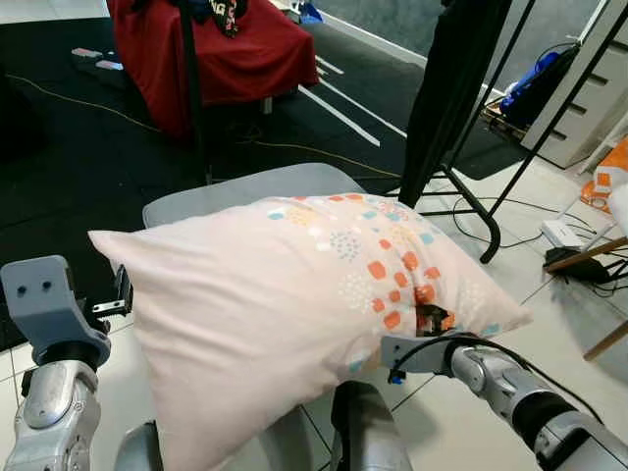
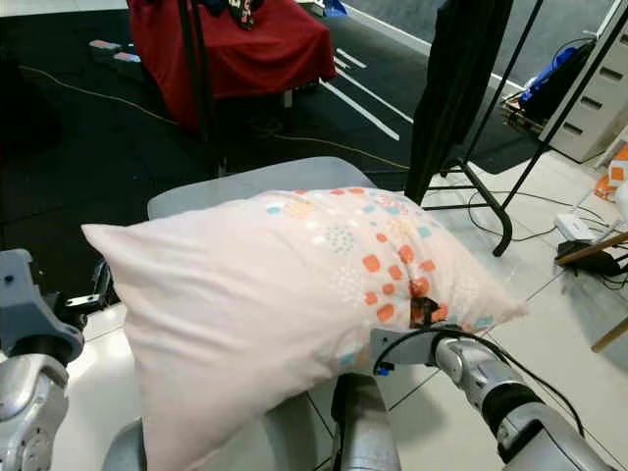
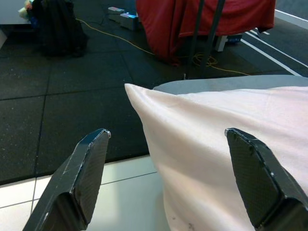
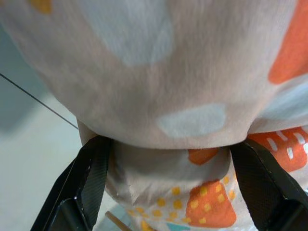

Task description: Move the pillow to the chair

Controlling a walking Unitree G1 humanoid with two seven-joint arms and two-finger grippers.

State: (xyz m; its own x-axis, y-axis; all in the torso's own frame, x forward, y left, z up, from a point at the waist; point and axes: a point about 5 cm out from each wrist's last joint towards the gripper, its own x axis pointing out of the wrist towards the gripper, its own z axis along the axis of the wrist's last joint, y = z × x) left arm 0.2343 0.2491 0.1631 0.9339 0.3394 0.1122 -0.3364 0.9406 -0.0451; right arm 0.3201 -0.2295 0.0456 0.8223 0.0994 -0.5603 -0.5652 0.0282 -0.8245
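Your pillow (image 1: 294, 314) is big, puffy and soft, pale pink with orange and blue dots. It is low over the gray chair (image 1: 235, 191) seat. Your right gripper (image 4: 168, 192) squeezes a bunched fold at its right end. Your left gripper (image 3: 168, 178) is spread wide, one finger touching the pillow's smooth side.

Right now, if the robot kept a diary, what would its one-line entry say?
pillow: over grey chair seat, contact unclear | right gripper: fingers around pillow's end | left gripper: open at pillow's corner | step: setting down
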